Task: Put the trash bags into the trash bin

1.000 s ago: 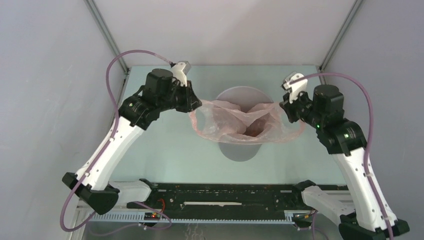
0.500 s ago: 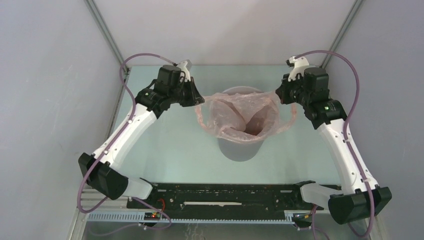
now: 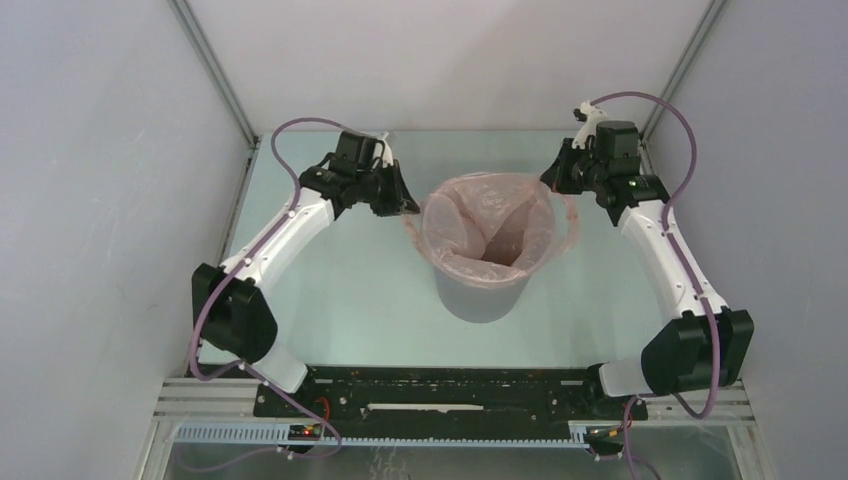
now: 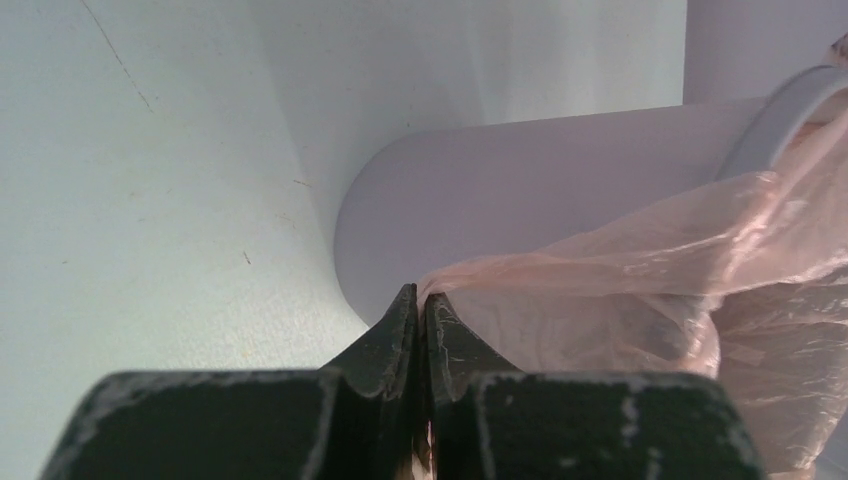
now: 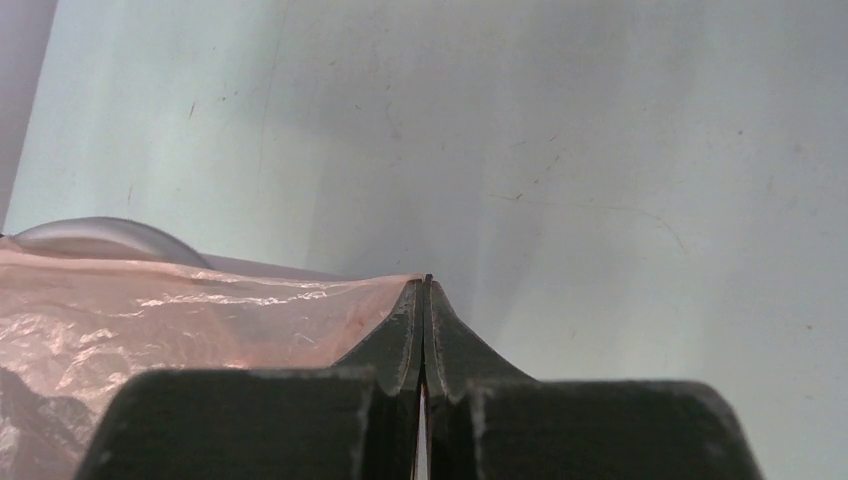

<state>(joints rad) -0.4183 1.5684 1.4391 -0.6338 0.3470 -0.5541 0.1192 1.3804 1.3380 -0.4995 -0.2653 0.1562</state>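
Observation:
The light-grey round trash bin stands mid-table. The pale-pink trash bag is spread open over its mouth, its body hanging inside and its edge draped over the rim. My left gripper is shut on the bag's left edge, just outside the bin's left wall. In the left wrist view the gripper pinches the film beside the bin wall. My right gripper is shut on the bag's right edge. In the right wrist view the gripper holds the film taut.
Grey enclosure walls and metal corner posts surround the pale green table. A black rail with the arm bases runs along the near edge. Purple cables loop over each arm.
Both grippers have moved back and down, pulling the bag's mouth down over the bin rim. The bag was stretched above the bin and now sits in it.

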